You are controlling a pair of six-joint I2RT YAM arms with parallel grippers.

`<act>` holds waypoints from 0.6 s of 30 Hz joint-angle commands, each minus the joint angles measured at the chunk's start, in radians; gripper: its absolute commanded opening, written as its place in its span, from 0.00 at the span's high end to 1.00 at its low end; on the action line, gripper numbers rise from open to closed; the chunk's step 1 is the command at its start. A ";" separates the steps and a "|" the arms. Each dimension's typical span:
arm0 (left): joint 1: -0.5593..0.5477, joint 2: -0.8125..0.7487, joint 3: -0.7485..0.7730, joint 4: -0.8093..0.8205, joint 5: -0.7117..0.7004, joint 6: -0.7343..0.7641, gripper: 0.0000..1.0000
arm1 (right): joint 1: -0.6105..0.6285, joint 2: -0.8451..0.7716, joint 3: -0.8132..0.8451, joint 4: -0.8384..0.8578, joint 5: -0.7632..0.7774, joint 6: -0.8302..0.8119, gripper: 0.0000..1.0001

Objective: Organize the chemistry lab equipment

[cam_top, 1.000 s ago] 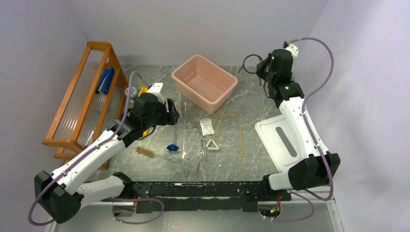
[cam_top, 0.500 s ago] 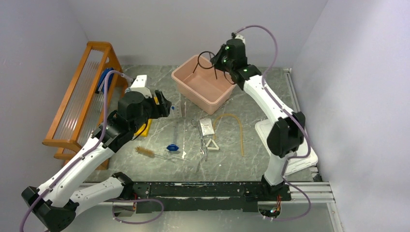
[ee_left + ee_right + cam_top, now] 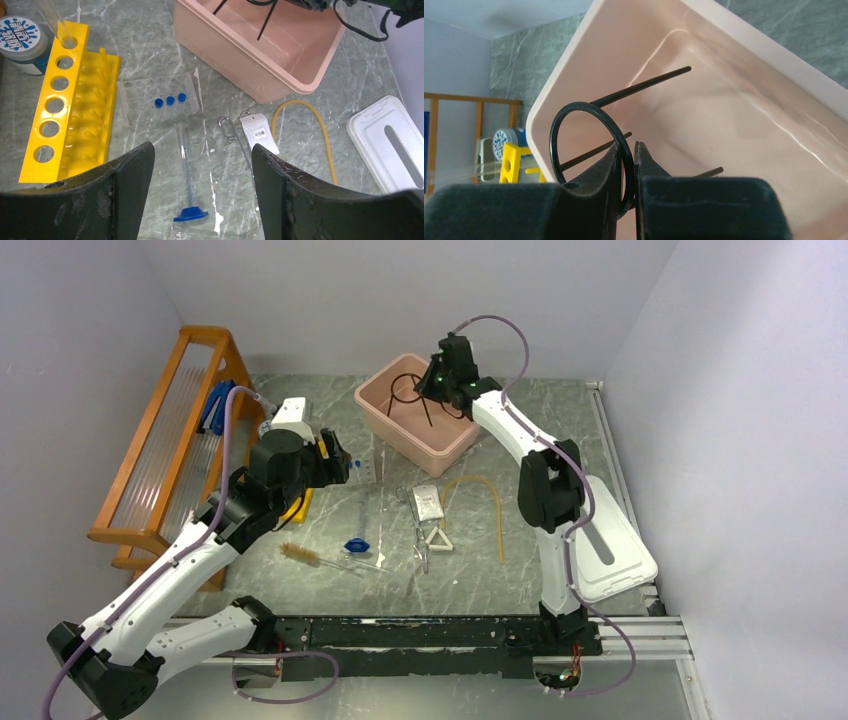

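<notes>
My right gripper (image 3: 430, 392) (image 3: 633, 147) is shut on the ring of the black wire tripod (image 3: 405, 390) (image 3: 574, 107), holding it over the pink tub (image 3: 470, 430) with its legs pointing inside. My left gripper (image 3: 345, 465) (image 3: 202, 150) hangs open and empty above the table. Below it lie a clear graduated tube with a blue base (image 3: 189, 170), blue-capped tubes (image 3: 170, 100) in a clear block, and the yellow tube rack (image 3: 65, 115). The brush (image 3: 300, 555), metal tongs (image 3: 420, 540), white triangle (image 3: 438, 540) and tan tubing (image 3: 490, 500) lie mid-table.
A wooden rack (image 3: 170, 440) stands along the left edge. The white lid (image 3: 600, 540) lies at the right, by the right arm's base. A small white packet (image 3: 427, 502) rests beside the tongs. A round blue-labelled jar (image 3: 20, 40) sits behind the yellow rack.
The right arm swung left from the back right corner, carrying the tripod to over the tub. The left arm drew back a little to the left, jaws still open.
</notes>
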State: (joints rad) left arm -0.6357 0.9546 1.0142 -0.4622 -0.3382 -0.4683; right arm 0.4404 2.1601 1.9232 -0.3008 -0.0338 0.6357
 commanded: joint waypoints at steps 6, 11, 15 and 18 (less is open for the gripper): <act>0.005 0.011 -0.016 -0.006 -0.007 -0.021 0.26 | -0.004 0.163 0.147 0.088 -0.027 0.055 1.00; 0.007 0.006 -0.019 -0.019 -0.012 -0.034 0.26 | -0.028 0.223 0.172 0.121 -0.077 0.072 1.00; 0.007 -0.003 -0.028 -0.021 -0.012 -0.045 0.26 | -0.038 0.258 0.187 0.126 -0.104 0.063 0.99; 0.007 -0.001 -0.029 -0.022 -0.011 -0.051 0.26 | -0.040 0.271 0.182 0.122 -0.107 0.076 0.84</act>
State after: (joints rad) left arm -0.6357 0.9649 0.9951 -0.4721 -0.3378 -0.5022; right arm 0.4084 2.3985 2.0815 -0.2058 -0.1184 0.6998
